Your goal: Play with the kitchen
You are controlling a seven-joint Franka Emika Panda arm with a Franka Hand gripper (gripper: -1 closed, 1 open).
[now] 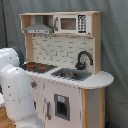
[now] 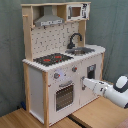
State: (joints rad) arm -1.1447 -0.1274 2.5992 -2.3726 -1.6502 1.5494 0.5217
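The kitchen (image 1: 65, 60) (image 2: 60, 65) is a white and light-wood toy unit with a tile-patterned back, grey hood (image 2: 49, 21), black faucet (image 2: 75, 39), sink (image 1: 71, 74) and red-ringed stove (image 2: 52, 59). In the second exterior view my white arm reaches in from the right. Its gripper (image 2: 83, 82) is at the kitchen's front panel, just right of the oven door (image 2: 64, 96) and below the knobs (image 2: 56, 76). In the first exterior view the arm (image 1: 17, 92) fills the lower left and hides the gripper.
A toy microwave (image 1: 69, 23) sits on the top shelf beside the hood. A small door with a dark window (image 1: 62, 106) is under the sink. A wooden table top (image 2: 100, 115) lies beneath the arm. A grey curtain hangs behind the unit.
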